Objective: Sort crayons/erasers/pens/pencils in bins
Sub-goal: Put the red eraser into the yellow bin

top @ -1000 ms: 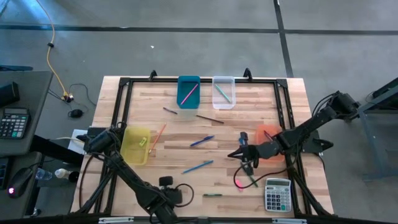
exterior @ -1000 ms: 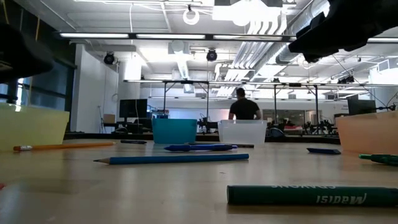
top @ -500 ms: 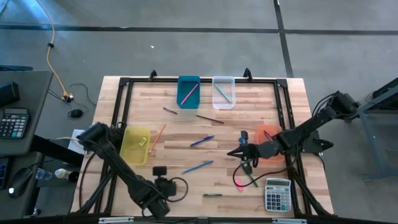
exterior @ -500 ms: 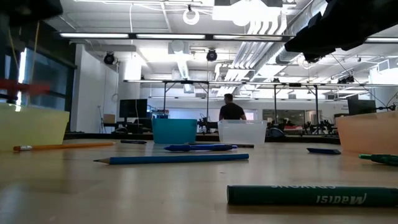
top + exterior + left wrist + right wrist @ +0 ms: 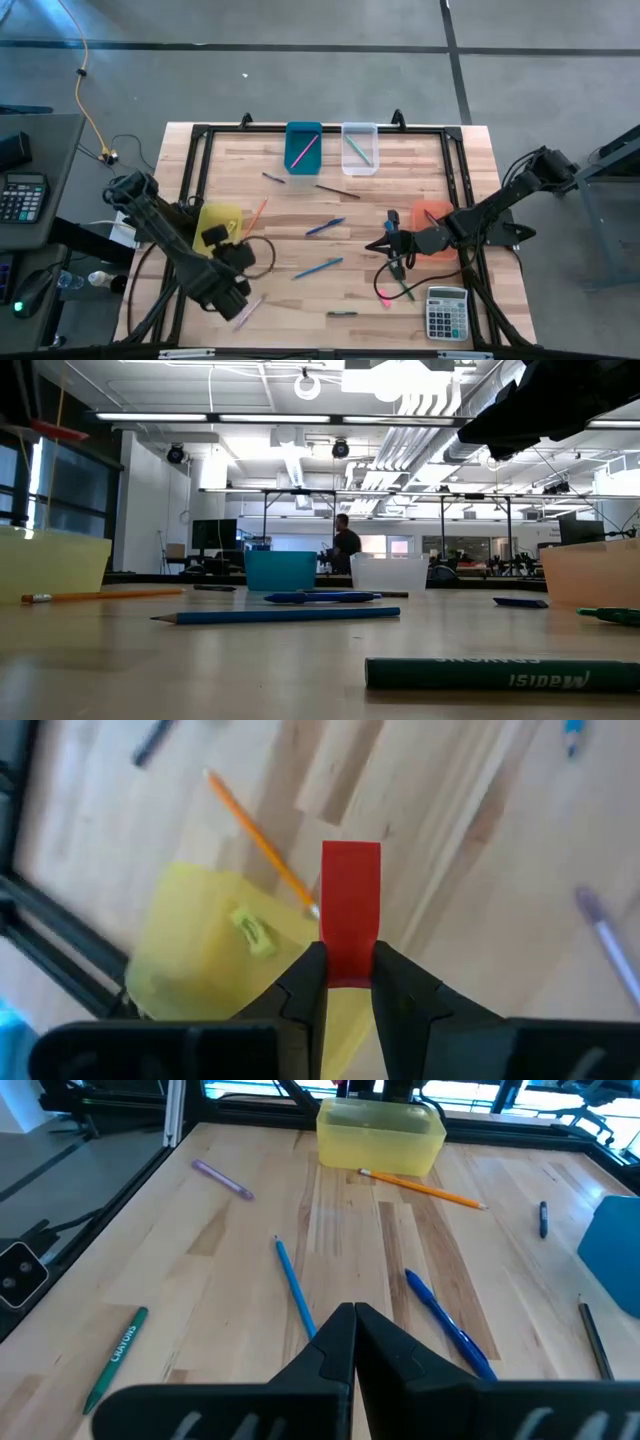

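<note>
My left gripper hangs over the near right corner of the yellow bin and is shut on a red eraser, which also shows high up in the low view. A small yellow-green piece lies in the yellow bin. The teal bin and the clear bin stand at the far edge, each holding sticks. The orange bin stands at the right. My right gripper is shut and empty, hovering left of the orange bin. My left gripper pinches one end of the red eraser between its two fingers. The rest of the block sticks out straight past the fingertips. The eraser is lifted clear of the table, above the yellow bin's edge.
On the table lie an orange pencil, a blue pen, a blue pencil, a green crayon, a purple crayon and a pink piece. A grey calculator sits near right. A black frame borders the table.
My left gripper has swung from near the table's near edge toward the far left, up to the yellow bin, carrying the red eraser, which has risen in the low view. The purple crayon now shows where the arm was.
</note>
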